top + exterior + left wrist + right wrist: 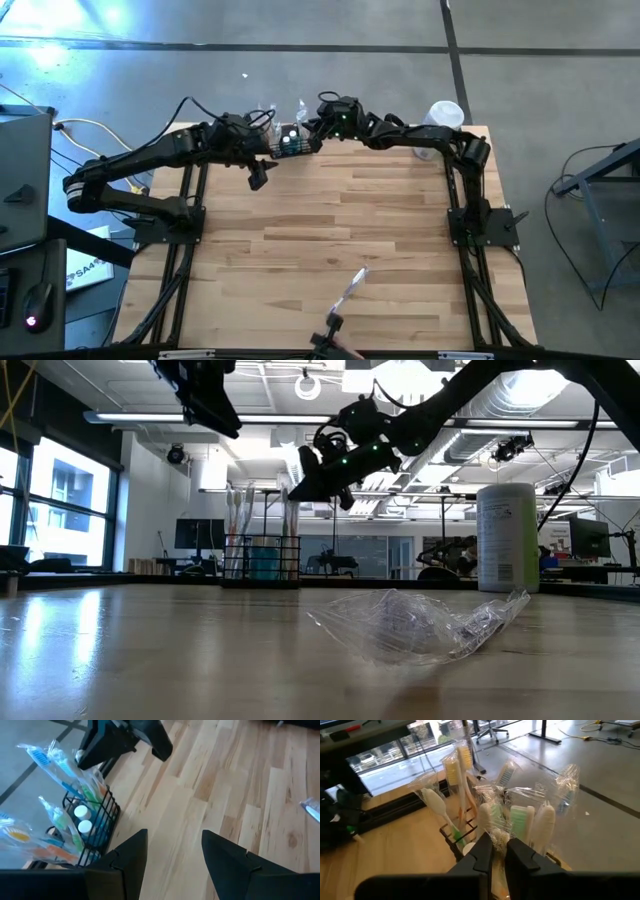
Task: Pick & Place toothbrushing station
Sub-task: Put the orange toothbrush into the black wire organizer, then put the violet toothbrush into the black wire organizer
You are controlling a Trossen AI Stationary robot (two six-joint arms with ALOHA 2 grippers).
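The toothbrushing station [290, 143] is a small black wire rack. It stands on its base at the table's far edge and holds several wrapped toothbrushes upright; it also shows in the low view [262, 563] and the left wrist view [95, 827]. My right gripper [499, 854] hovers just above the brush tops [312, 472], its fingers nearly closed. My left gripper [172, 852] is open and empty, raised above the table [212, 400], just on the near left side of the rack [258, 176]. My right gripper comes at the rack's brushes from above, slanting from the table's right. A wrapped white toothbrush top [489, 832] stands right at its fingertips. I cannot tell whether the fingers touch it.
A tall white cylindrical container [507, 538] stands at the far right corner [445, 114]. A crumpled clear plastic bag [420, 625] lies near the table's near edge [352, 285]. Bare wood [340, 220] lies between.
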